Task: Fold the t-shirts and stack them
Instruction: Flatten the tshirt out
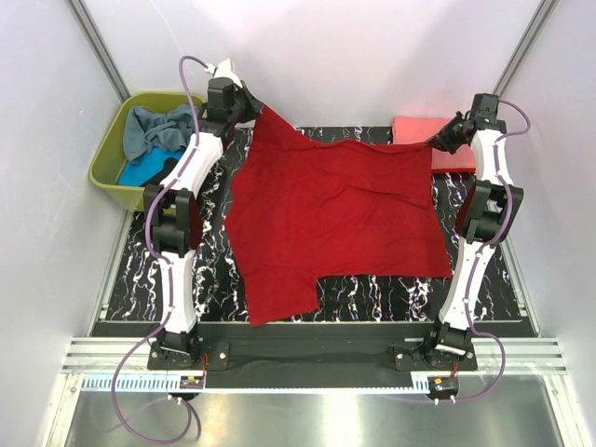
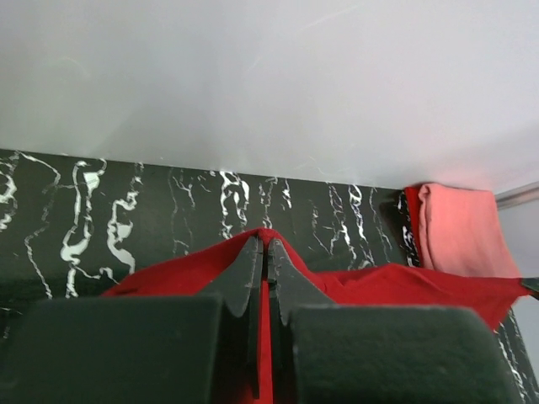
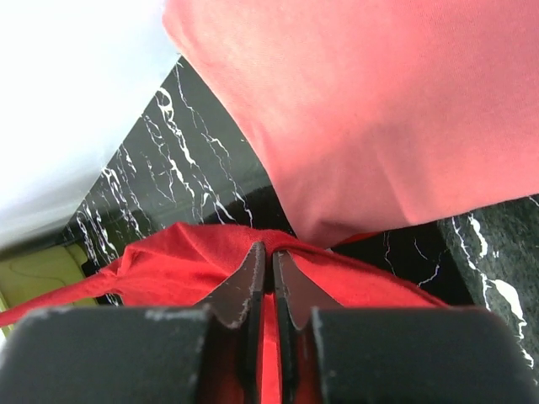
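I have the left claw [image 1: 251, 110] clamped on the dark red t-shirt [image 1: 335, 219] at upper left, the right claw [image 1: 435, 142] pinching its upper-right corner; it drapes across the frame's middle over the surface [image 1: 382, 296].

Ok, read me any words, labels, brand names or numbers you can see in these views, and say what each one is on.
No text can be read in any view.
The red shirt, the pink shirt and the basket show no print or label.
The white veins on the table are a marble pattern, not writing.
The small boards by the arm bases are too small to read.
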### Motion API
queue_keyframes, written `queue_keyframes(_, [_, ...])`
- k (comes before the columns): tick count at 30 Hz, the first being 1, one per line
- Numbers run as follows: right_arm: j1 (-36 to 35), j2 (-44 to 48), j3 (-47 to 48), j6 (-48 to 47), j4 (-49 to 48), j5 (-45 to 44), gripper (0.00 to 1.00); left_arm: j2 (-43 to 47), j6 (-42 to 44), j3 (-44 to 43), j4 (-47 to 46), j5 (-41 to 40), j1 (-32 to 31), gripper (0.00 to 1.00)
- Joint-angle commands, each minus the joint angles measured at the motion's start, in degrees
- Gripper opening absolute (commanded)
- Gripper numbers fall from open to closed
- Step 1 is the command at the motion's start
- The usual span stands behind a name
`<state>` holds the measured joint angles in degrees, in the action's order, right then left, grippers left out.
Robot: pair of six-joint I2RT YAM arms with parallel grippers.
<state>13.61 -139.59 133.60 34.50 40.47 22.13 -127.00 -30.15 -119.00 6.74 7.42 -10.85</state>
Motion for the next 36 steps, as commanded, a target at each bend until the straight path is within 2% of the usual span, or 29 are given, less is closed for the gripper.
queue_keyframes(1, [-0.4, 1.9, 0.3, -0.4, 0.9, 0.8, 0.11, 4.5, -1.8, 1.7, -2.1, 2.3, -0.3, 0.00])
queue_keyframes(3, [-0.5, 3.4, -1.8, -1.4, 1.1, 0.4, 0.12, 5.4, -2.0, 2.5, -0.8, 2.6, -0.2, 0.00])
queue_keyframes(5, [-0.5, 4.5, -3.5, -2.3, 1.1, -0.3, 0.18, 6.1, -1.7, 3.1, 1.2, 2.6, -0.3, 0.00])
queue_keyframes(11, [-0.5, 3.2, -2.6, -3.0, 1.0, -0.5, 0.17, 8.3, -0.6, 5.0, 2.0, 3.0, -0.3, 0.00])
queue_keyframes(18, [-0.4, -1.9, 4.8, -2.2, 1.4, 0.0, 0.37, 7.7, -1.7, 4.7, 2.1, 3.4, -0.3, 0.00])
queue_keyframes(19, [-0.5, -2.3, 6.0, -1.7, 1.4, 0.1, 0.47, 7.7, -1.8, 4.7, 2.0, 3.5, -0.3, 0.00])
queue_keyframes(20, [-0.5, -2.9, 6.3, -1.5, 1.5, -0.1, 0.50, 7.7, -2.0, 4.8, 2.0, 3.6, -0.3, 0.00])
queue_keyframes(26, [-0.5, -0.3, 3.5, -1.2, 2.2, -0.3, 0.52, 8.4, -2.2, 6.4, 2.1, 3.9, -0.7, 0.00])
queue_keyframes(32, [-0.4, 4.6, -6.2, -2.3, -2.0, -1.9, 0.57, 9.5, -2.0, 9.3, 2.0, 3.6, -1.1, 0.00])
queue_keyframes(36, [-0.4, 0.6, -5.1, 1.3, -5.4, 0.4, 0.45, 10.0, -2.4, 10.6, 1.9, 3.2, -1.2, 0.00])
